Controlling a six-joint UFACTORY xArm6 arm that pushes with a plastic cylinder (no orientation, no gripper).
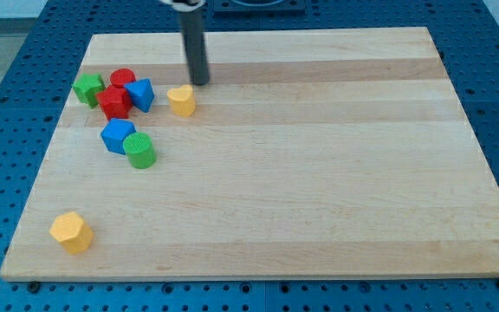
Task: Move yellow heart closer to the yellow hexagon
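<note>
Yellow heart (pixel 181 100) lying on the tabletop (pixel 319 173) toward the view's upper left, apart from the block cluster at its left: blue block (pixel 141 94), red round block (pixel 123 78), red block (pixel 113 101), green block (pixel 88 88), with a second blue block (pixel 117 135) and a green cylinder (pixel 139 150) lower down. Yellow hexagon (pixel 71 232) alone near the view's bottom-left corner, well apart from the heart. My tip (pixel 199 83) just beside the heart, on its upper-right side, apparently not yet touching. No jaws present: a plain rod only, nothing to spread or pinch. Tip already placed on the side opposite the hexagon, so a push toward the view's lower left judged suitable. Best done through the heart's centre to limit spinning off the rod. Likely hazard: the green cylinder and lower blue block, lying close to the direct line; a slightly rightward path past them advisable.
</note>
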